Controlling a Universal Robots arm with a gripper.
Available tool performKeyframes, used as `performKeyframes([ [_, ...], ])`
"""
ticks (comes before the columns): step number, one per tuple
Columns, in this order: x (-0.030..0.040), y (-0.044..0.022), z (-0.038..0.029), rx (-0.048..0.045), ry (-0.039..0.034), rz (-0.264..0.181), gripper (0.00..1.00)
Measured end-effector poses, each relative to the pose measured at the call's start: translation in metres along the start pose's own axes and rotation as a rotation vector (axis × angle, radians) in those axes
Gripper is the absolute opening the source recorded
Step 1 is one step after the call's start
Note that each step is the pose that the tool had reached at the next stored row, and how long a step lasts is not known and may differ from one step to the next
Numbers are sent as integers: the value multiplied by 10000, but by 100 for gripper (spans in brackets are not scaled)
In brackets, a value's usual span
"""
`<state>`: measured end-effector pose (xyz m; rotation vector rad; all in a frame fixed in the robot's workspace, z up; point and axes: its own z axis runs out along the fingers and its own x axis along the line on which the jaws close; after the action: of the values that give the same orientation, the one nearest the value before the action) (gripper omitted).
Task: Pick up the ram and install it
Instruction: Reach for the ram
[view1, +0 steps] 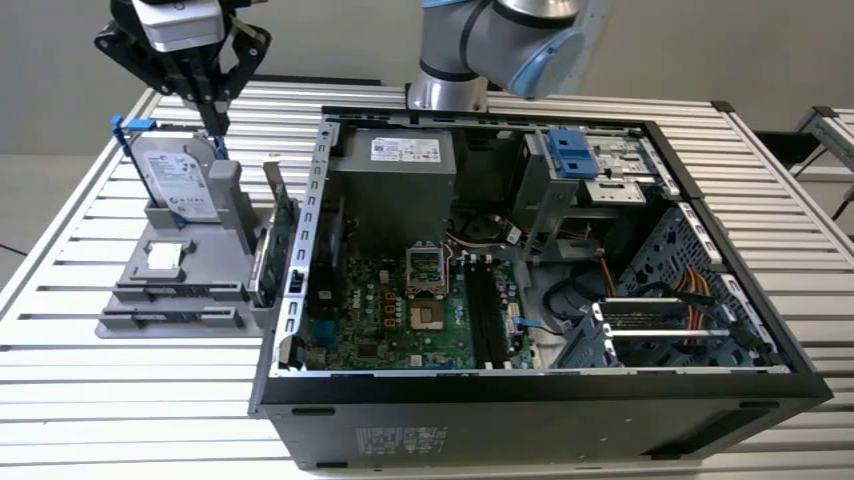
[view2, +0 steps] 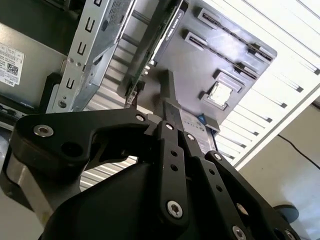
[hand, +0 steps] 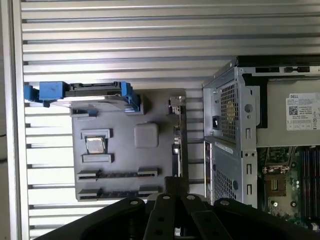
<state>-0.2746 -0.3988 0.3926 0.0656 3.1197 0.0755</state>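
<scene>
The dark blue ram stick cannot be placed for certain; two dark strips line the grey plastic holder's slots, lower left in the first wrist view. Upper left in the exterior view, the black gripper hovers, fingers together.

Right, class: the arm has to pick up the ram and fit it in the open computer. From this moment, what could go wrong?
The gripper hangs close by the upright hard drive in the grey holder; a descent might knock it. The case's metal wall and the expansion card stand right beside the holder, so a low carry could snag them.
</scene>
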Motion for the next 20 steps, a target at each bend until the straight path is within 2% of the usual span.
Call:
performKeyframes([
  [20, 214, -9, -5, -8, 22, -445, 0],
])
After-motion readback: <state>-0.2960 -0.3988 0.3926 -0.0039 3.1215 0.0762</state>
